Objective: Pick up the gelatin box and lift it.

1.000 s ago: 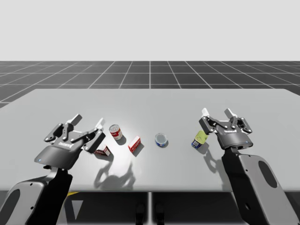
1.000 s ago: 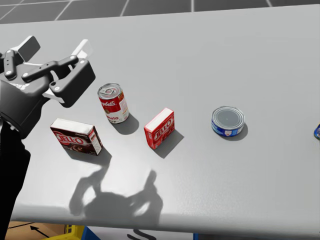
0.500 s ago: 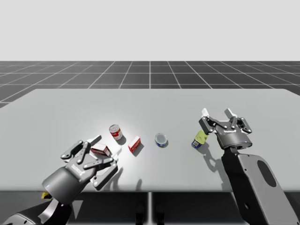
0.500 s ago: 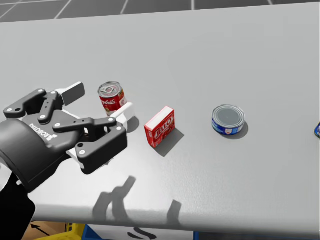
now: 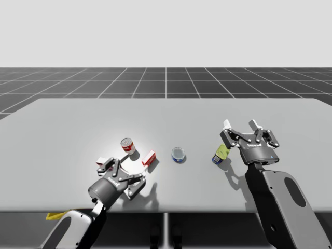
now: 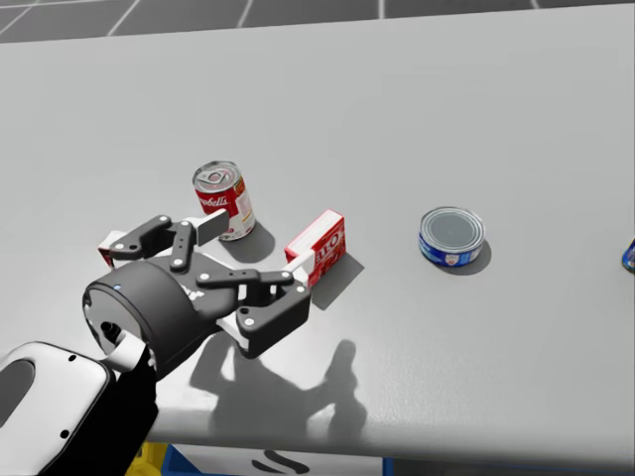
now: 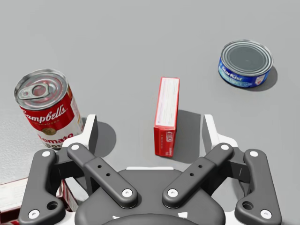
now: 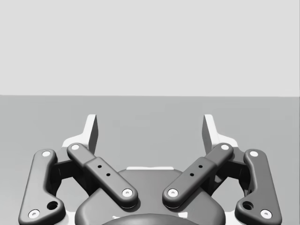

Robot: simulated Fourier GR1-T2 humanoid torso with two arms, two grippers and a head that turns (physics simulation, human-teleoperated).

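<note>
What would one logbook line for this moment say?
step: before grasp | left gripper: open, red box standing ahead, not gripped | right gripper: open, holding nothing

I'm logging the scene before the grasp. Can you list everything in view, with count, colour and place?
table: 1, grey, under everything
small box: 1, red, standing on a narrow side between the open fingers of my left gripper, touching neither
soup can: 1, red and white, upright, beside my left gripper
second box: 1, red and white, partly hidden under my left gripper, next to the soup can
flat can: 1, blue, beyond the small box, apart from it
bottle: 1, yellow with blue at its base, beside my right gripper
left gripper: 1, dark grey with white fingertips, open
right gripper: 1, same colours, open, holding nothing
</note>
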